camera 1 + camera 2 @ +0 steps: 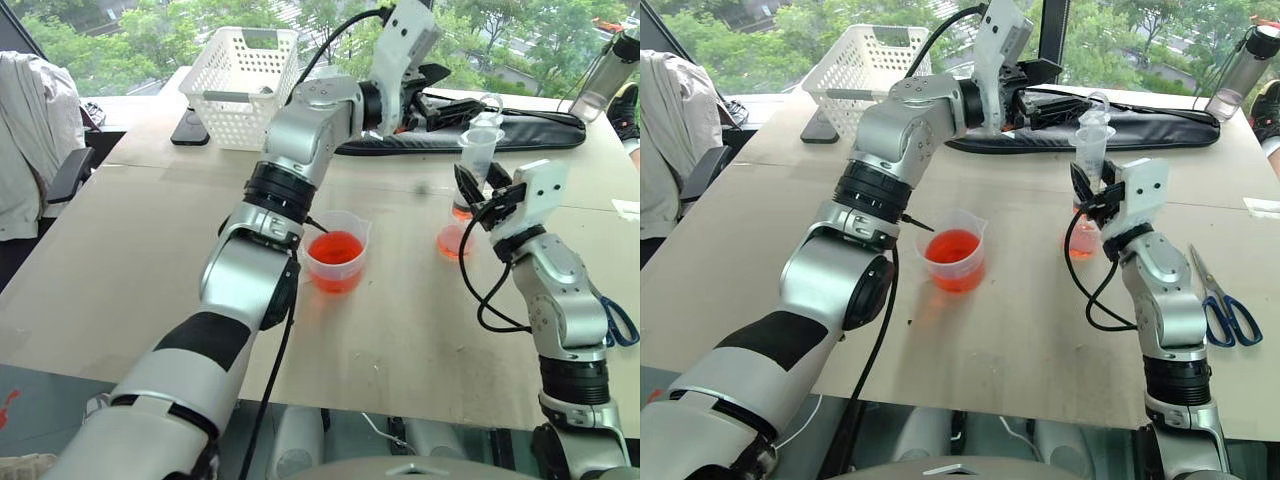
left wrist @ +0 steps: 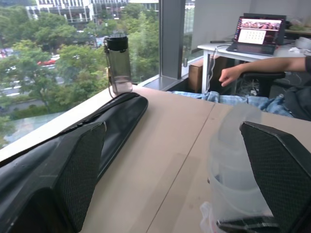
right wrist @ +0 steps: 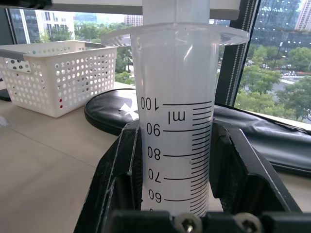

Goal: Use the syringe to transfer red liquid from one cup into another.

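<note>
Jaws grip the syringe [image 3: 177,121], printed "ml", 100 to 60.

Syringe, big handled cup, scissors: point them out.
syringe [image 3: 177,145], right wrist view, on the scale-marked barrel.
larger cup [image 1: 958,262], right eye view, on its front wall.
scissors [image 1: 1230,320], right eye view, on the blue handles.

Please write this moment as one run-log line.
right pincer: shut on syringe, upright, tip in small cup | left pincer: open, level, near plunger top | big cup: red liquid inside
</note>
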Robot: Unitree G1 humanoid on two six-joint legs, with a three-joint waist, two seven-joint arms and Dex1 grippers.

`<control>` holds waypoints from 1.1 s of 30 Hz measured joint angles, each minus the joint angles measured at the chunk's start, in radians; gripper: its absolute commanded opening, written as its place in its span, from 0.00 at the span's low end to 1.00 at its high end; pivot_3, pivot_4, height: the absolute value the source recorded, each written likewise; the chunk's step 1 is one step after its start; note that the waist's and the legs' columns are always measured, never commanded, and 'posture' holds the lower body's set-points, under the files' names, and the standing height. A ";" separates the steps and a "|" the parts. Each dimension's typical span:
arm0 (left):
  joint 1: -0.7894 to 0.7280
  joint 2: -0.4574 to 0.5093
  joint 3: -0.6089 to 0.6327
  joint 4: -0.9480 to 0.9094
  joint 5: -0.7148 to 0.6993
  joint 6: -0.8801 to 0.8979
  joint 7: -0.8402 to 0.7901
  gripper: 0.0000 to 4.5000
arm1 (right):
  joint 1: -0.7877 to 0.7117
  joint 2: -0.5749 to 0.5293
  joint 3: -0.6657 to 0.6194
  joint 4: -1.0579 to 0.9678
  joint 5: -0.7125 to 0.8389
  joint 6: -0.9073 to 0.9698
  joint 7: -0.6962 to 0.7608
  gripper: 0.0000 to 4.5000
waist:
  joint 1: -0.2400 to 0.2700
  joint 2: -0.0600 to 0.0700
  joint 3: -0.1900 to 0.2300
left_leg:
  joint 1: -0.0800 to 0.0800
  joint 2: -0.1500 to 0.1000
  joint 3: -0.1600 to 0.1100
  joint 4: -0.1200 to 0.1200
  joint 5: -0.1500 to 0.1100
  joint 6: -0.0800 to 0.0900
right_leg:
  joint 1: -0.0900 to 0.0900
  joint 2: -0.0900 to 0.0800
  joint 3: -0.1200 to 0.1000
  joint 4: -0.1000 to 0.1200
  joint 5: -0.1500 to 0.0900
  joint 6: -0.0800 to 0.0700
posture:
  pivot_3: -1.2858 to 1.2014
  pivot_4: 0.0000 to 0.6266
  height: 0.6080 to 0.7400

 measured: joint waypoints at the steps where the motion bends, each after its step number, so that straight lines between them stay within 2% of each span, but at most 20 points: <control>1: -0.003 -0.014 0.002 0.010 0.002 -0.009 0.003 1.00 | 0.000 0.006 0.001 0.000 -0.003 -0.003 0.000 0.30 | 0.000 0.000 0.000 | 0.000 0.000 0.000 0.000 0.000 0.000 | 0.000 0.000 0.000 0.000 0.000 0.000 | 0.52 0.24 0.88; 4: -0.019 -0.034 0.005 0.038 0.023 -0.023 0.020 1.00 | 0.000 0.008 0.000 0.000 -0.010 -0.007 -0.003 0.30 | -0.002 0.000 0.000 | 0.000 0.000 0.000 0.000 0.000 0.000 | 0.000 0.000 0.000 0.000 0.000 0.000 | 0.52 0.24 0.88; 10: -0.026 -0.071 -0.008 0.065 0.088 -0.099 0.021 0.40 | 0.000 0.008 -0.006 0.006 -0.019 -0.009 -0.012 0.30 | -0.002 0.000 0.000 | 0.000 0.000 0.000 0.000 0.000 0.000 | 0.000 0.000 0.000 0.000 0.000 0.000 | 0.52 0.24 0.88; 13: -0.026 -0.084 -0.033 0.065 0.117 -0.139 -0.007 0.05 | 0.000 0.008 -0.012 0.009 -0.021 -0.009 -0.014 0.30 | -0.002 0.000 0.000 | 0.000 0.000 0.000 0.000 0.000 0.000 | 0.000 0.000 0.000 0.000 0.000 0.000 | 0.52 0.24 0.88; 14: -0.026 -0.085 -0.037 0.064 0.125 -0.151 -0.014 0.00 | 0.000 0.008 -0.013 0.011 -0.022 -0.009 -0.014 0.30 | -0.002 0.000 0.000 | 0.000 0.000 0.000 0.000 0.000 0.000 | 0.000 0.000 0.000 0.000 0.000 0.000 | 0.52 0.24 0.88; 23: 0.059 -0.060 -0.069 -0.057 0.186 -0.247 -0.098 0.00 | 0.000 0.006 0.000 0.014 -0.023 -0.020 0.007 0.30 | -0.003 0.000 0.000 | 0.000 0.000 0.000 0.000 0.000 0.000 | 0.000 0.000 0.000 0.000 0.000 0.000 | 0.52 0.24 0.88; 33: 0.145 -0.065 -0.081 -0.167 0.219 -0.225 -0.103 0.00 | -0.001 0.002 0.004 0.020 -0.022 -0.019 0.027 0.30 | -0.002 0.001 0.000 | 0.000 0.000 0.000 0.001 0.000 0.000 | 0.000 0.000 0.000 0.001 0.000 0.000 | 0.52 0.24 0.88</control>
